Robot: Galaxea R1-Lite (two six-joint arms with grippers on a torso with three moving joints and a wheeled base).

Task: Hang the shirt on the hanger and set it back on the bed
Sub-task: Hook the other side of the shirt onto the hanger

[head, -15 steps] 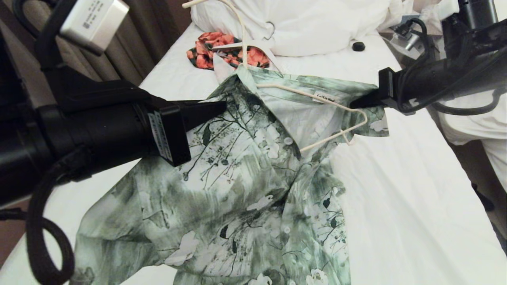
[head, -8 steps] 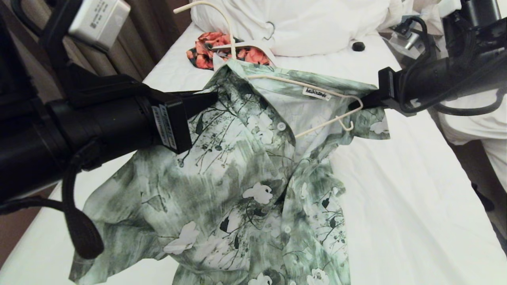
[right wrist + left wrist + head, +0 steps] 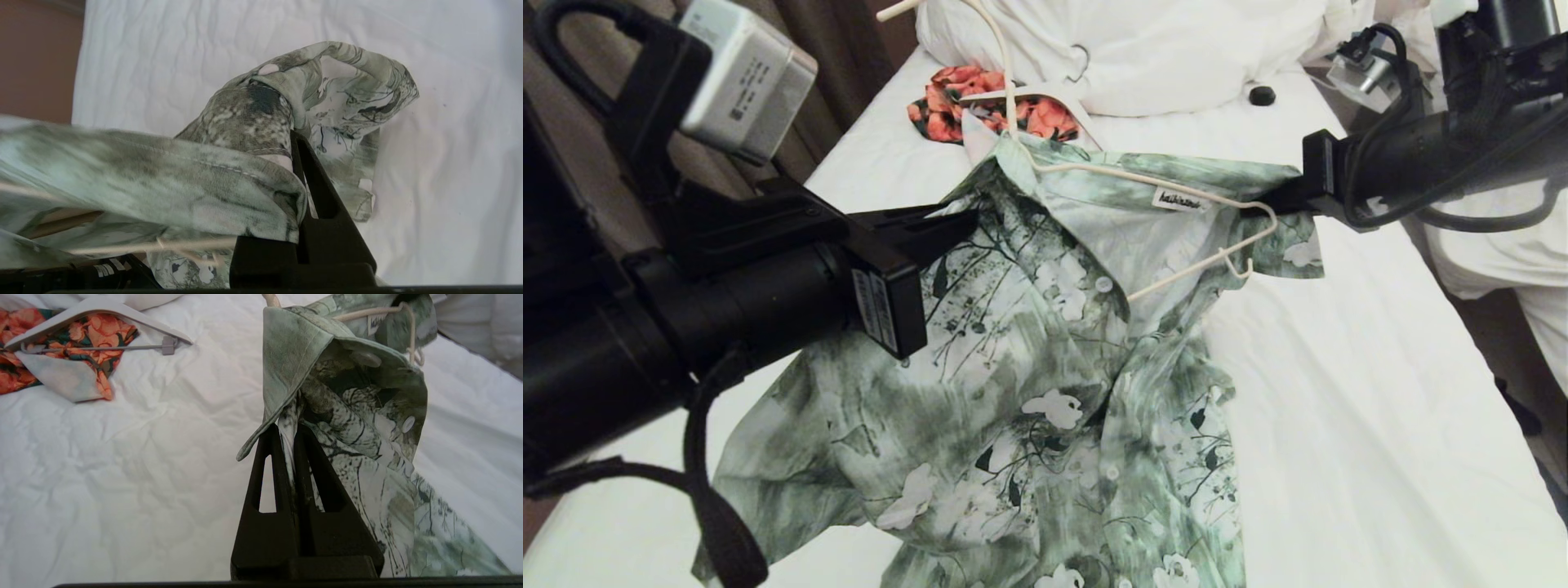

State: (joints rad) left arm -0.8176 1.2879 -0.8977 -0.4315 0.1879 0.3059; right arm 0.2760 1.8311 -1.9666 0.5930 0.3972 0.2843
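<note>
The green and white shirt (image 3: 1029, 367) hangs stretched between my two grippers above the bed (image 3: 1380, 392), its lower part trailing on the sheet. The cream wire hanger (image 3: 1201, 196) sits inside the open neck, with its hook rising past the collar and its right corner poking out over the front. My left gripper (image 3: 968, 222) is shut on the shirt's fabric just under the collar (image 3: 288, 430). My right gripper (image 3: 1262, 208) is shut on the opposite shoulder (image 3: 292, 139), where cloth drapes over one finger. The hanger's wire (image 3: 184, 245) runs under that fold.
An orange-red floral garment (image 3: 964, 98) on a thick white hanger (image 3: 1045, 94) lies at the bed's head, by the white pillows (image 3: 1160, 49). A small black disc (image 3: 1262, 95) rests near them. Brown curtains stand left of the bed; another white bed (image 3: 1503, 253) is to the right.
My left wrist has rolled a little. The hanger's right corner has lifted slightly. The right gripper has barely moved.
</note>
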